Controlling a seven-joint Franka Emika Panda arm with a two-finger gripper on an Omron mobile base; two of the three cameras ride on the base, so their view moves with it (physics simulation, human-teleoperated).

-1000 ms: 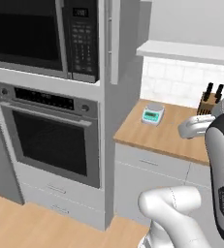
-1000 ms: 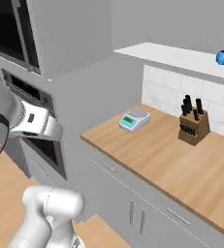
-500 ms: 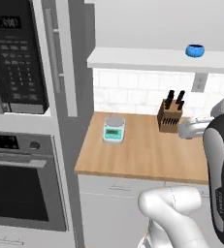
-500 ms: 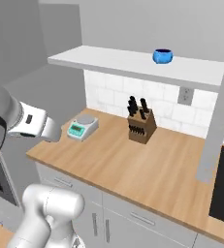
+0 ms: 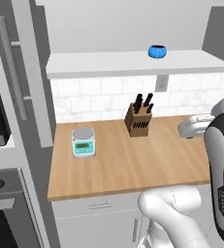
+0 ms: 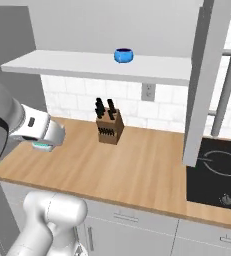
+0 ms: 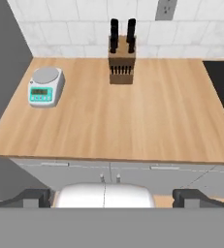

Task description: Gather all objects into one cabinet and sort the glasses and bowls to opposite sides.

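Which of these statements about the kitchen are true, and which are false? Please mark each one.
1. The blue bowl stands on the white shelf. True.
2. The knife block lies flat on the counter. False: it stands upright near the tiled wall.
3. The kitchen scale sits to the left of the knife block in the left base view. True.
4. The claw holds the blue bowl. False: it is open and holds nothing.

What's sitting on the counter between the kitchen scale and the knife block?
Nothing: bare wooden counter runs between the kitchen scale and the knife block, clearest in the hand view.
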